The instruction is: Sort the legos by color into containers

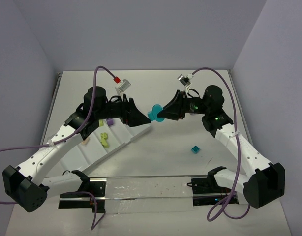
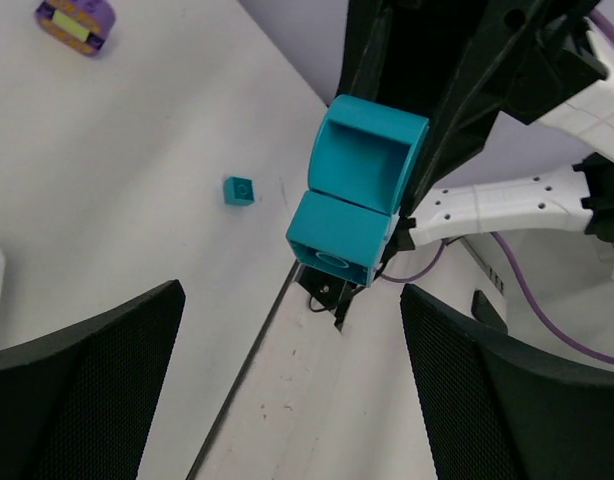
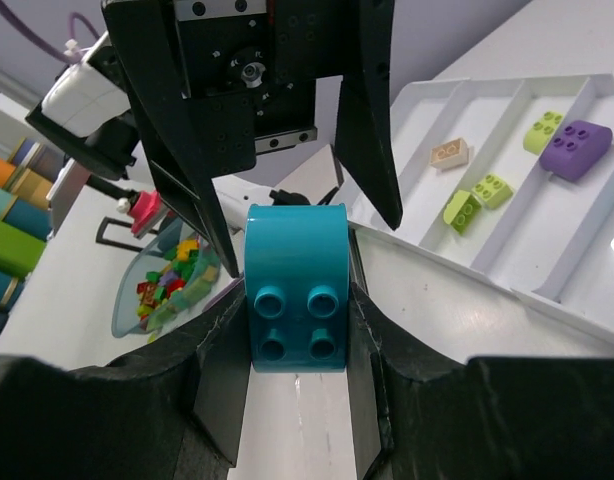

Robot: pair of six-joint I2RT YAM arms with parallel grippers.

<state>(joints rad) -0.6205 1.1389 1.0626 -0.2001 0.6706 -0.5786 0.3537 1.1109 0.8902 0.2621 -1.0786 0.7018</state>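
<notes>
**Currently in hand: one teal curved-top plastic brick, four studs**

1. Small teal plastic cube brick (image 1: 195, 149). It lies loose on the table on the right side, nearest the arm bases and well apart from both grippers.

2. Long white translucent plastic tray (image 1: 116, 143), ridged into side-by-side compartments and set at an angle beneath the left arm. It holds lime-green bricks (image 3: 477, 195), a beige brick (image 3: 447, 152) and a purple rounded brick (image 3: 577, 145). Which compartment each sits in is hard to tell. No teal piece shows inside.

3. Teal curved-top brick (image 3: 297, 300), farthest out at mid-table and raised off the surface.
   - The right gripper (image 1: 161, 114) is clamped on its two flat opposite sides, with the studs facing the right wrist camera.
   - The left gripper (image 1: 140, 120) faces it with fingers spread wide and nothing between them. Its tips are just beside the brick and apparently apart from it.

Handling note: this brick is probably light, rigid and not fragile. Its glossy moulded surface is likely to be slippery. The rounded top offers poor purchase, so the best hold is on the flat parallel side walls below the curve, squeezed squarely to stop it twisting.
</notes>
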